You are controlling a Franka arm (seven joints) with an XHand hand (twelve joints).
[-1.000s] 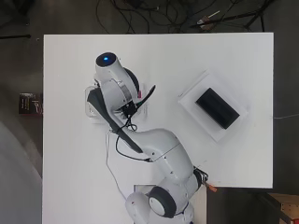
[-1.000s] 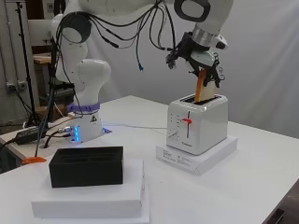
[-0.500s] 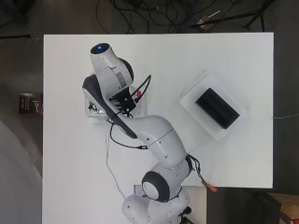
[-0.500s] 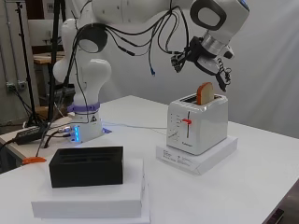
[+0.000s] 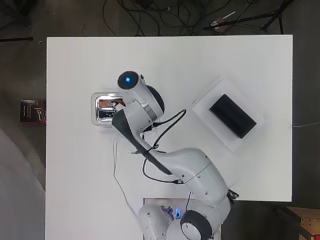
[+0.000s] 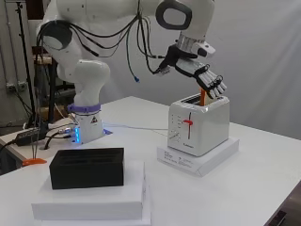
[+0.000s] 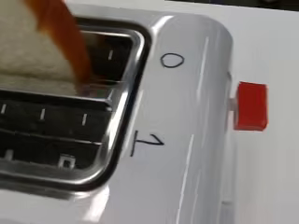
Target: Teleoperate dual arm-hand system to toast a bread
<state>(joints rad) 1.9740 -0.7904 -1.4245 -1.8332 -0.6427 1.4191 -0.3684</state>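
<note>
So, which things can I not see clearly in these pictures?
- Bread: wrist view cuts it off at the edge; overhead, the arm covers most of the toaster.
- Hand: side view cannot tell whether it touches the bread.
- Red lever: its height shows only from the side.

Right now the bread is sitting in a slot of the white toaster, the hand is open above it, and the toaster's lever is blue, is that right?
Not quite. The lever is red, not blue, as the side view and wrist view both show. The rest holds: the bread stands in a slot of the white toaster, and the hand is open above it.
</note>
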